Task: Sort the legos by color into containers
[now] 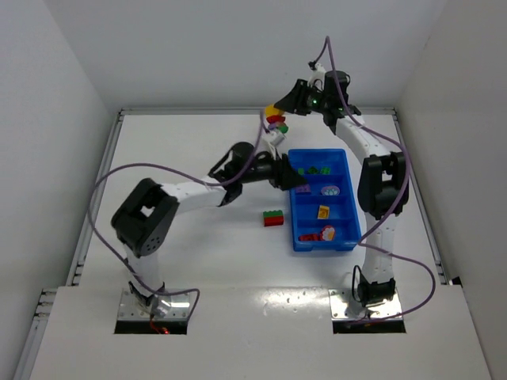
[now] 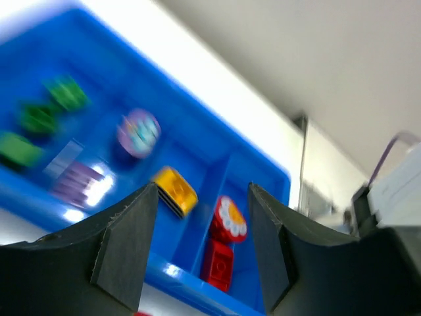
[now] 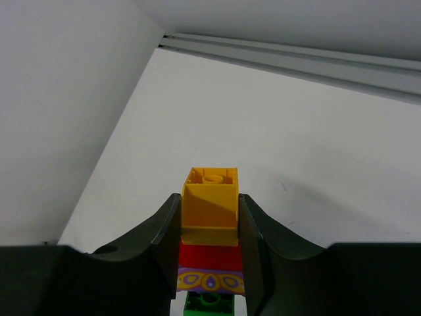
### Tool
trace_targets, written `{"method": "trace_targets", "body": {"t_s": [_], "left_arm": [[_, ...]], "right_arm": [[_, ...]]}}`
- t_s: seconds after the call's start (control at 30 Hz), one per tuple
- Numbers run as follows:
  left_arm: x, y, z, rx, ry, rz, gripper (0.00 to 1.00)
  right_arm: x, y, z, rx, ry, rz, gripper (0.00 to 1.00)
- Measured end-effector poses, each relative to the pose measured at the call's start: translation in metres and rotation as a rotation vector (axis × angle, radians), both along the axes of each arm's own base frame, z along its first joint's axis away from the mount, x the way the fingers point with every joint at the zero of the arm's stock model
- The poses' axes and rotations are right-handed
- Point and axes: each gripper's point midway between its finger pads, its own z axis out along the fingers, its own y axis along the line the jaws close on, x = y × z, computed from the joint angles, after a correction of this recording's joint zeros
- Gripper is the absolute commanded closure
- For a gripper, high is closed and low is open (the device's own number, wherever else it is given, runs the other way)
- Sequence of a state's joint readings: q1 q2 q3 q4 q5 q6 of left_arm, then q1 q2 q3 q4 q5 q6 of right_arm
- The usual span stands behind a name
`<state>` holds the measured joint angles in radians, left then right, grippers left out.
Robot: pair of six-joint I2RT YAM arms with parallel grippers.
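My right gripper (image 1: 282,113) is raised above the table's far side, shut on a stack of legos (image 1: 275,119). In the right wrist view the gripper (image 3: 209,201) grips the yellow top brick (image 3: 210,207), with red (image 3: 210,253), purple (image 3: 210,280) and green (image 3: 210,304) bricks under it. My left gripper (image 1: 295,180) is open and empty at the left wall of the blue tray (image 1: 347,202). Through its fingers (image 2: 128,230) I see green bricks (image 2: 39,118), purple pieces (image 2: 79,181), a yellow brick (image 2: 174,191) and red pieces (image 2: 220,260) in separate compartments.
A green-on-red lego (image 1: 273,218) lies on the white table just left of the tray's near half. White walls enclose the table on three sides. Purple cables loop out from both arms.
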<state>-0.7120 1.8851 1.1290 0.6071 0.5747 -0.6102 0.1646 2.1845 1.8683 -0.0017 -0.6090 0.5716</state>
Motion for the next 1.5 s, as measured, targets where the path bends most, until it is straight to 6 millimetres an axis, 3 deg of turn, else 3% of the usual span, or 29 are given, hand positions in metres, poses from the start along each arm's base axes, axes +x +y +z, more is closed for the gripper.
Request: {"method": "trace_targets", "body": {"t_s": [0.1,0.2,0.27,0.33,0.43,0.6,0.73,1.0,1.27,1.5], "left_arm": [[0.024,0.037,0.055,-0.053,-0.084,0.099,0.37],[0.055,0.097,0.107,-0.077,-0.186,0.258,0.37],[0.072,0.133,0.129,-0.076,-0.235,0.355,0.37],[0.086,0.165,0.136,-0.053,-0.247,0.441,0.37],[0.101,0.19,0.118,0.01,-0.198,0.523,0.37],[0.103,0.194,0.077,0.099,-0.075,0.541,0.37],[0.106,0.195,0.062,0.12,-0.035,0.552,0.36],[0.111,0.192,0.06,0.106,-0.004,0.554,0.32],[0.119,0.186,0.07,0.073,-0.013,0.538,0.28],[0.128,0.181,0.065,0.074,-0.008,0.527,0.27]], "right_arm": [[-0.004,0.004,-0.001,0.056,0.031,0.015,1.0],[-0.01,0.01,-0.003,0.108,0.063,0.033,1.0],[-0.014,0.014,-0.006,0.132,0.085,0.043,1.0],[-0.018,0.018,-0.011,0.148,0.108,0.05,1.0],[-0.024,0.027,-0.017,0.165,0.139,0.065,1.0],[-0.031,0.043,-0.016,0.173,0.157,0.076,1.0],[-0.035,0.052,-0.009,0.157,0.146,0.063,1.0],[-0.044,0.062,0.012,0.091,0.081,0.035,1.0],[-0.048,0.065,0.002,0.039,0.088,0.03,1.0],[-0.052,0.073,0.001,0.027,0.077,0.051,1.0]]}}
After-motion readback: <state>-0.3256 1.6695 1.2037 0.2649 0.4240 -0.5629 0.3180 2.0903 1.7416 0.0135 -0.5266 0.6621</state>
